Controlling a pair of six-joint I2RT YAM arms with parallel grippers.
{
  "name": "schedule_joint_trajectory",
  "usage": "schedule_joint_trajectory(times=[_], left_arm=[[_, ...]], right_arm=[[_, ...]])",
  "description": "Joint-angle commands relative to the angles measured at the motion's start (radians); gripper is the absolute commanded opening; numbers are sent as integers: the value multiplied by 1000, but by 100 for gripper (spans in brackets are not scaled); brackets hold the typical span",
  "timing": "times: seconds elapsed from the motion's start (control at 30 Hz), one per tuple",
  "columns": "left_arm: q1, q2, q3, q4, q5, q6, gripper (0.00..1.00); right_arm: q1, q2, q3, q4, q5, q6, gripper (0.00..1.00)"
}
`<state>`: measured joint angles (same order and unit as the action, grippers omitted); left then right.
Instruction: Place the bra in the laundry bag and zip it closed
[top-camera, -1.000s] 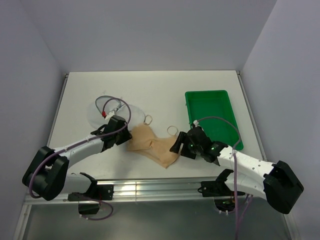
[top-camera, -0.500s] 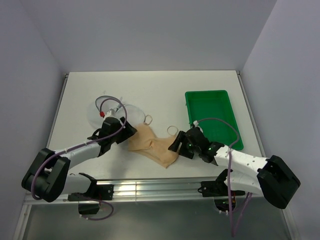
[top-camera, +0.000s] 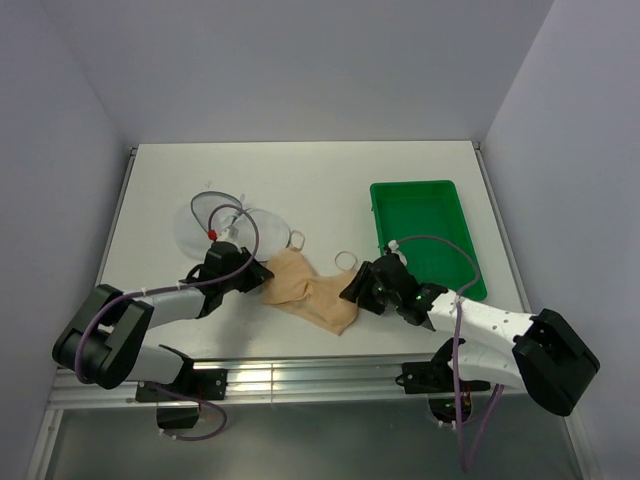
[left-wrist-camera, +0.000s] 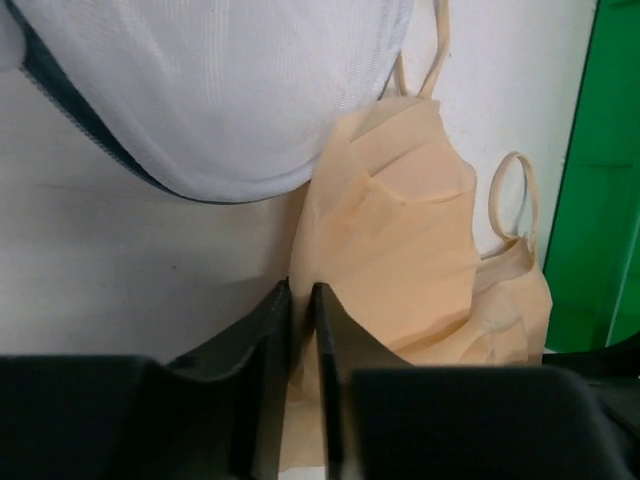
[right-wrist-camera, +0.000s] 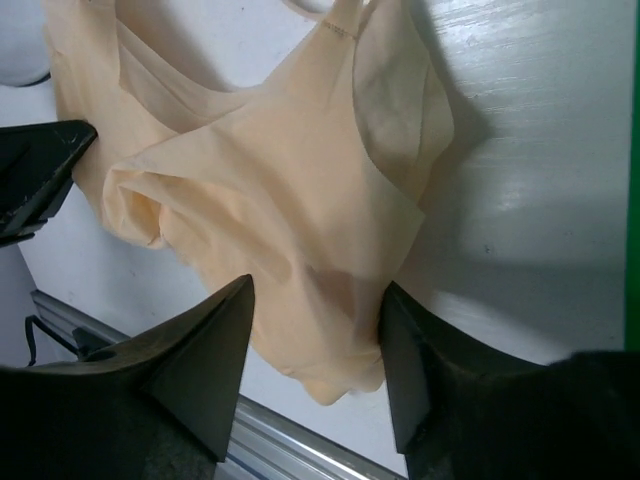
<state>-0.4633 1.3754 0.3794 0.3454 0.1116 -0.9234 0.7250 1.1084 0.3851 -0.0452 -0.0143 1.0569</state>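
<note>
Both arms reach low and forward from the near edge, elbows splayed outward and wrists angled in toward each other. The left gripper (top-camera: 260, 273) points right, its two fingers nearly together with only a thin slit between them, pinching an edge of the bra (top-camera: 310, 292). The right gripper (top-camera: 352, 290) points left, its fingers spread well apart, straddling the fabric's other end.

laundry bag (left-wrist-camera: 250, 90): cut by top edge | bra (left-wrist-camera: 420, 250): lower edge behind left gripper (left-wrist-camera: 302, 295)
</note>
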Motion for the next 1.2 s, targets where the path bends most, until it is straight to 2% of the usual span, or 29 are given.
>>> schedule_joint_trajectory(times=[0.0, 0.07, 0.2, 0.43, 0.63, 0.83, 0.9, 0.93, 0.97, 1.07, 1.17], left_arm=[[2, -22, -10, 76, 46, -2, 19], [2, -24, -7, 73, 60, -6, 9], [-1, -39, -7, 72, 71, -11, 0], [-41, -39, 0, 70, 62, -20, 0], [-70, -41, 3, 67, 42, -31, 0], [-75, -44, 12, 37, 28, -31, 0], [-75, -47, 10, 32, 26, -31, 0], [-78, -47, 9, 32, 25, -31, 0], [-80, -47, 6, 33, 23, -34, 0], [-89, -50, 3, 41, 22, -40, 0], [-100, -53, 1, 41, 19, -45, 0]], right_arm=[[7, -44, 35, -10, 62, 2, 56], [7, -56, 64, -47, 73, -6, 55], [7, -68, 109, -73, 80, -20, 54], [8, -16, 169, -32, 33, -18, 48], [10, 100, 265, 37, -35, -23, 43], [53, 203, 347, -33, -18, -35, 36], [63, 189, 336, -44, 2, -31, 30], [65, 185, 327, -44, 4, -26, 26], [65, 177, 325, -39, 4, -25, 17], [70, 192, 348, -33, 4, -25, 4], [93, 229, 409, -45, 13, -31, 0]])
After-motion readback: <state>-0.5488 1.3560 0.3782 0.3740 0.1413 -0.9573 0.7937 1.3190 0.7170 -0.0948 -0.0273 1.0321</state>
